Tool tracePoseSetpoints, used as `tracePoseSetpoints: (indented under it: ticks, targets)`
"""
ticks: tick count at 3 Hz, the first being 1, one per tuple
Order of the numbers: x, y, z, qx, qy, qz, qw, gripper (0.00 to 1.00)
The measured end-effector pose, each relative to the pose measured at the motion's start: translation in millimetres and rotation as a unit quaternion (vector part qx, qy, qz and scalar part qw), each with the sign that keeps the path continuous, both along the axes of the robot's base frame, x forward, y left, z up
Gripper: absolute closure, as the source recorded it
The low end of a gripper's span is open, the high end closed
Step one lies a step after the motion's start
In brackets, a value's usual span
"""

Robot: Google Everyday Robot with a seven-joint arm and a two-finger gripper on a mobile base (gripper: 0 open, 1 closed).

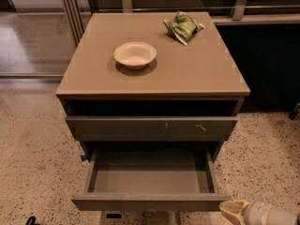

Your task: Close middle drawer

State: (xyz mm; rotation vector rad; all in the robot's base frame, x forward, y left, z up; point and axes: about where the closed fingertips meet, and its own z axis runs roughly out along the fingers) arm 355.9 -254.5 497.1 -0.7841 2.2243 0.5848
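Note:
The middle drawer is pulled far out of the grey-brown cabinet, its bare grey inside showing and its plain front panel near the bottom edge of the view. My gripper is at the bottom right, its pale tip right at the right end of that front panel. The arm behind it runs off the right edge. Above the open drawer sits a wider drawer front with small white scuff marks, pushed almost in.
The cabinet top carries a cream bowl and a green snack bag. Speckled floor lies on both sides. A dark counter base stands at the right, metal posts and glass at the back left.

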Motion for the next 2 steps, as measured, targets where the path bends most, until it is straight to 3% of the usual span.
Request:
tracePoseSetpoints:
  ticks: [2]
  targets:
    - [16.6, -1.0, -47.0, 0.021, 0.016, -0.016, 0.9995, 1.0]
